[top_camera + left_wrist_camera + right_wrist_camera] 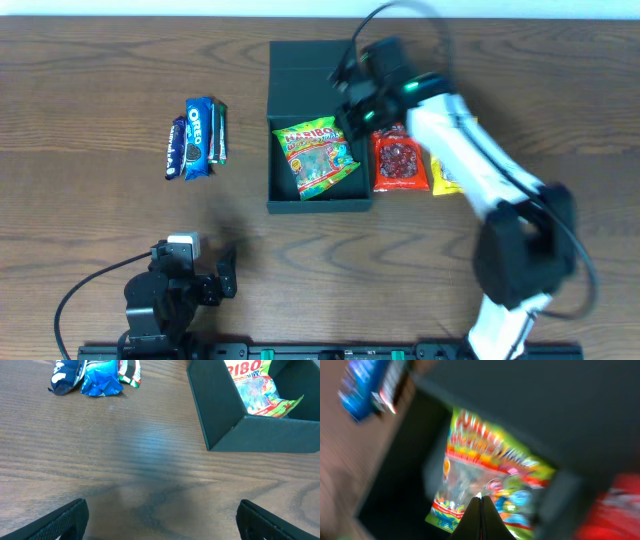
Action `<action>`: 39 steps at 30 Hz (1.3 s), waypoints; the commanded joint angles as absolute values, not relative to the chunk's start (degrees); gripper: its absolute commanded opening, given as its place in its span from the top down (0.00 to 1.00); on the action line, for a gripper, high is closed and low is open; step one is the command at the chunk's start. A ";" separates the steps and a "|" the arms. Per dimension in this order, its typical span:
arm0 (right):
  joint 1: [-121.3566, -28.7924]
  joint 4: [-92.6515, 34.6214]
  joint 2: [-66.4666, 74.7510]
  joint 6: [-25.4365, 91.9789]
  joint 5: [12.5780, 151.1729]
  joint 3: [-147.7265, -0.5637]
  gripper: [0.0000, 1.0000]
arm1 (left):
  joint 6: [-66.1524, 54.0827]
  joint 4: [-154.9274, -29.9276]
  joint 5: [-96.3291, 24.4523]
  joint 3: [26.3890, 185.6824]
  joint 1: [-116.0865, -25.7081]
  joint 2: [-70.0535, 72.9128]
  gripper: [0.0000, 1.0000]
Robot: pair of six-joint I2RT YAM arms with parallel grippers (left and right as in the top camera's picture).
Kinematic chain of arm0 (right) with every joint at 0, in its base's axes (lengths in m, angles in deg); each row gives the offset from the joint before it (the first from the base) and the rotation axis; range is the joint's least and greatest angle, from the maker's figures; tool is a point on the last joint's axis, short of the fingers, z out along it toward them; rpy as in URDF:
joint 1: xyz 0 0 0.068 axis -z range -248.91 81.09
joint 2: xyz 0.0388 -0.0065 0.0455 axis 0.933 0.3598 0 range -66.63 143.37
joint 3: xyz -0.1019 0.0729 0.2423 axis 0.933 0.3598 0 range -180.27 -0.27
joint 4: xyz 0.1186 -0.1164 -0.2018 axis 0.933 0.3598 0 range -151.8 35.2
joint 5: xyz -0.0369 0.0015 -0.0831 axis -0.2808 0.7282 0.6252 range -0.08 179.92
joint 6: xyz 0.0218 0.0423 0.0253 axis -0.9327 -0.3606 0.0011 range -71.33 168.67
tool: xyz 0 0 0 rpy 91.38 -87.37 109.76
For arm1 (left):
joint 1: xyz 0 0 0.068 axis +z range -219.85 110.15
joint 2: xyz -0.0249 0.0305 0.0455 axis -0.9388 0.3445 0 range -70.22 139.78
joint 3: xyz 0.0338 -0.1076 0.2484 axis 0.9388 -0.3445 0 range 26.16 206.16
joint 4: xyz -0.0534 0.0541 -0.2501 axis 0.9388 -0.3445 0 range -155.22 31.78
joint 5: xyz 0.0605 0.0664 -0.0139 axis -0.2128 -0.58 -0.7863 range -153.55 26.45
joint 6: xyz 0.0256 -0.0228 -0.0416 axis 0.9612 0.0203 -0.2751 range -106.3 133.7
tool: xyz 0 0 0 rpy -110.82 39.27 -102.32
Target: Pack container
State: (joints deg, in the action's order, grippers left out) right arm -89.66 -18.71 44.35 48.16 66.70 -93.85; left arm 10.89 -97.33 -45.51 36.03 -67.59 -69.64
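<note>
The dark teal container point(305, 80) stands open at mid-table, its front wall close in the left wrist view point(260, 435). A Haribo gummy bag point(315, 157) lies inside it, tilted against the right wall. My right gripper point(350, 110) hovers over the container's right edge. In the blurred right wrist view its fingers point(481, 500) are pressed together above the Haribo bag point(490, 475), with nothing seen between them. My left gripper point(161, 520) rests wide open near the front edge, holding nothing.
Blue Oreo packets point(198, 137) lie in a small bunch left of the container. A red snack packet point(400, 160) and a yellow one point(447, 175) lie just right of it, partly under the right arm.
</note>
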 commanded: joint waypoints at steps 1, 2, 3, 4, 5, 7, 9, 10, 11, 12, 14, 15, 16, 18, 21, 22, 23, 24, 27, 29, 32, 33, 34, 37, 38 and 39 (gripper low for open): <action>-84.96 -17.68 37.35 50.49 66.13 -95.62 0.69 | 10.92 -97.33 -44.66 35.81 -67.24 -69.99 0.05; -83.46 -17.20 36.50 50.56 66.15 -95.62 0.62 | 10.92 -98.03 -44.68 35.83 -67.26 -69.99 0.05; -82.19 -16.70 36.00 51.02 66.11 -95.62 0.59 | 11.11 -98.65 -45.40 35.90 -67.24 -69.99 0.05; -80.79 -16.09 35.78 51.48 66.13 -95.62 0.49 | 11.11 -98.71 -46.28 35.90 -67.26 -69.99 0.05; -79.43 -15.58 35.76 51.57 66.11 -95.62 0.44 | 11.11 -98.71 -46.41 35.90 -67.26 -69.99 0.05; -77.62 -14.86 35.78 51.59 66.11 -95.49 0.42 | 11.09 -98.71 -46.41 35.90 -67.26 -69.99 0.05; -76.20 -14.67 35.78 51.59 66.11 -95.29 0.40 | 11.09 -98.69 -46.41 35.90 -67.24 -69.99 0.05; -75.72 -14.64 35.78 51.70 66.11 -95.29 0.40 | 11.11 -98.69 -46.41 35.90 -67.26 -69.99 0.05; -75.33 -14.60 35.78 52.33 66.11 -95.29 0.40 | 11.09 -98.71 -46.41 35.90 -67.24 -69.99 0.05; -75.13 -14.58 35.78 52.96 66.13 -95.29 0.40 | 11.09 -98.71 -46.41 35.90 -67.26 -69.99 0.05; -74.85 -14.40 35.78 54.47 66.11 -95.29 0.39 | 11.09 -98.71 -46.41 35.90 -67.24 -69.99 0.05; -74.82 -14.38 35.78 55.04 66.13 -95.29 0.39 | 11.09 -98.69 -46.41 35.90 -67.26 -69.99 0.05; -74.82 -14.45 35.80 55.50 66.13 -95.29 0.37 | 11.11 -98.67 -46.43 35.90 -67.26 -69.99 0.05; -74.82 -14.60 35.80 56.48 66.13 -95.29 0.35 | 11.13 -96.29 -48.35 35.90 -67.24 -69.99 0.04; -74.36 -14.67 35.82 56.72 66.13 -95.29 0.30 | 8.12 -86.62 -48.57 35.92 -67.24 -69.99 0.05; -74.17 -14.62 35.82 56.72 66.11 -95.29 0.27 | 6.94 -82.82 -48.57 35.92 -67.24 -69.97 0.05; -74.08 -14.62 35.82 56.72 66.11 -95.29 0.23 | 5.23 -78.52 -48.53 35.92 -67.24 -69.94 0.05; -74.08 -14.64 35.82 56.72 66.11 -95.29 0.20 | 4.23 -75.04 -48.55 35.92 -67.24 -69.88 0.05; -74.15 -14.91 35.82 56.72 65.89 -95.29 0.03 | 2.06 -62.41 -47.85 35.92 -67.24 -67.02 0.05; -74.25 -15.37 35.82 56.70 65.82 -95.29 0.01 | 1.87 -56.51 -44.90 36.25 -67.24 -63.39 0.05; -74.23 -16.22 35.82 56.68 65.67 -95.29 0.01 | 1.89 -51.81 -42.47 38.15 -67.24 -56.28 0.05; -74.25 -16.48 35.82 56.68 65.65 -95.29 0.01 | 1.91 -51.33 -42.47 39.33 -67.24 -53.53 0.05; -74.25 -16.74 35.82 56.68 65.65 -95.29 0.01 | 2.02 -51.39 -42.50 40.84 -67.24 -50.60 0.05; -74.25 -17.22 35.82 56.66 65.65 -95.27 0.01 | 4.51 -51.65 -41.91 45.99 -67.24 -41.33 0.05; -74.25 -17.25 35.82 56.68 65.65 -95.29 0.01 | 5.98 -51.63 -41.21 48.53 -67.24 -37.20 0.05; -74.25 -17.22 35.82 56.68 65.67 -95.27 0.01 | 6.50 -51.68 -40.94 50.28 -67.24 -34.58 0.05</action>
